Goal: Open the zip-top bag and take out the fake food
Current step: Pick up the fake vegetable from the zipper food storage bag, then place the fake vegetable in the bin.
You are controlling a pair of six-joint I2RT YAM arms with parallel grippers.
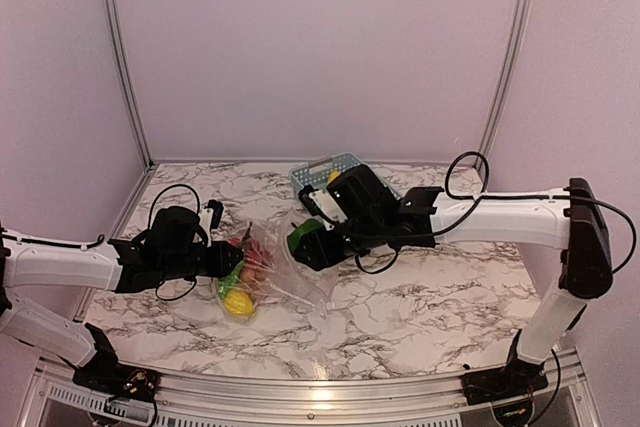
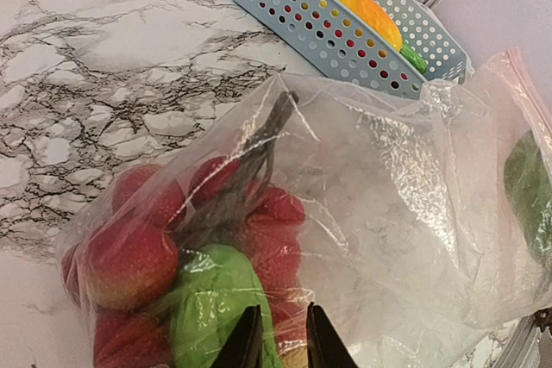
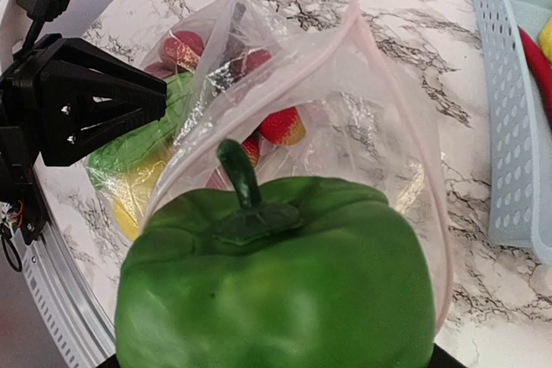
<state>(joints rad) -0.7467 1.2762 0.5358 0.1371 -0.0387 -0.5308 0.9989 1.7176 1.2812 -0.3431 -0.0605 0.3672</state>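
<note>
The clear zip-top bag (image 1: 275, 267) lies crumpled on the marble table, its pink-edged mouth (image 3: 379, 127) gaping toward my right arm. Fake food shows through the plastic: red fruits (image 2: 129, 256), a green piece (image 2: 211, 299) and a yellow one (image 1: 238, 304). My left gripper (image 2: 280, 338) is shut on the bag's far end, with plastic pinched between its narrow-set fingers. My right gripper (image 1: 308, 242) holds a green bell pepper (image 3: 276, 282) at the bag's mouth. The pepper fills the right wrist view and hides the fingers.
A blue-grey perforated basket (image 1: 325, 169) stands at the back of the table, behind the right gripper. It holds yellow-orange toy pieces (image 2: 366, 8) and a red one (image 3: 535, 62). The left arm's black gripper body (image 3: 86, 101) sits beyond the bag.
</note>
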